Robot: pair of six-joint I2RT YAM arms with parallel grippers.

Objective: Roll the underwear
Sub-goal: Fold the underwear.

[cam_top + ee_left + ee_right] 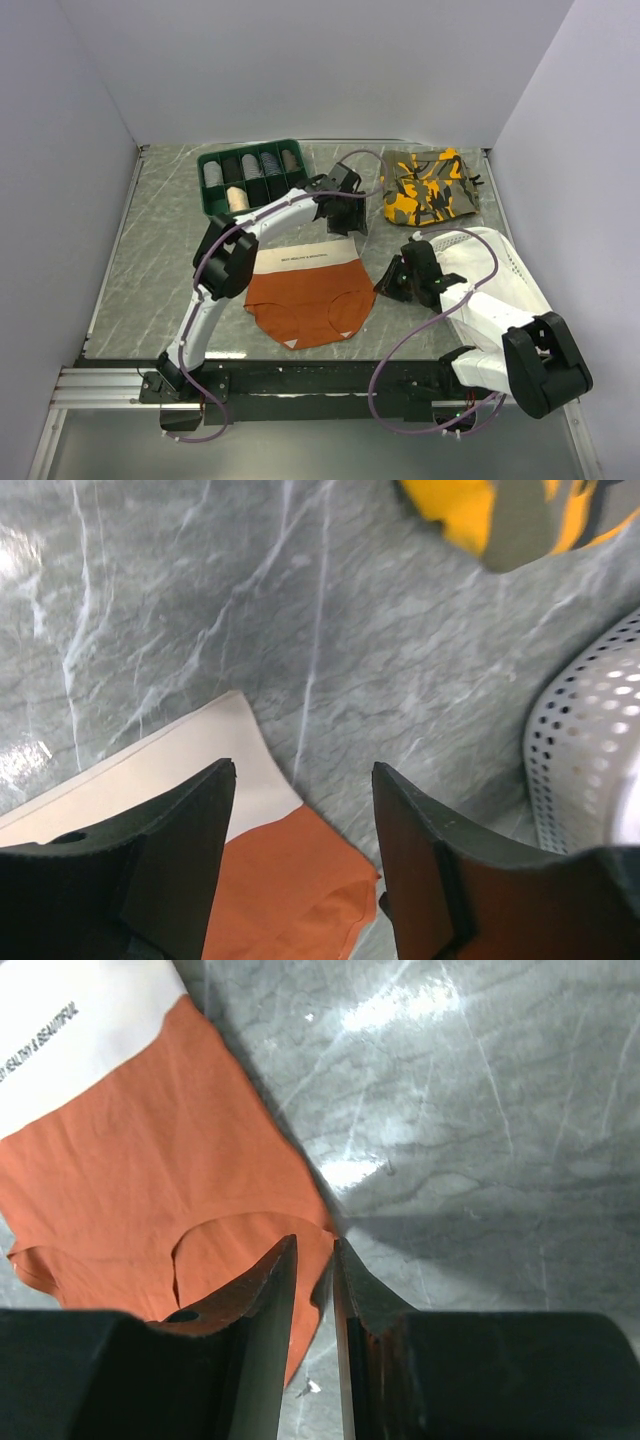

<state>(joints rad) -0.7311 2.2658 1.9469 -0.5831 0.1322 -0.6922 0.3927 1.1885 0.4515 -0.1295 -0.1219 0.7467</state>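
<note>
The underwear (310,298) lies flat at the table's middle, rust-orange with a cream waistband (305,257) on its far side. My left gripper (348,220) hovers open over the waistband's far right corner. In the left wrist view (303,768) that corner (215,745) and orange fabric (290,880) show between the spread jaws. My right gripper (385,285) is at the underwear's right edge. In the right wrist view (315,1242) its jaws are nearly closed, with the orange edge (322,1260) in the narrow gap; most of the underwear (150,1160) lies to the left.
A green tray (250,180) of rolled-up cloth items stands at the back. An orange-and-olive camouflage garment (430,187) lies at the back right and also shows in the left wrist view (500,520). A white perforated basket (490,260) lies at the right under my right arm.
</note>
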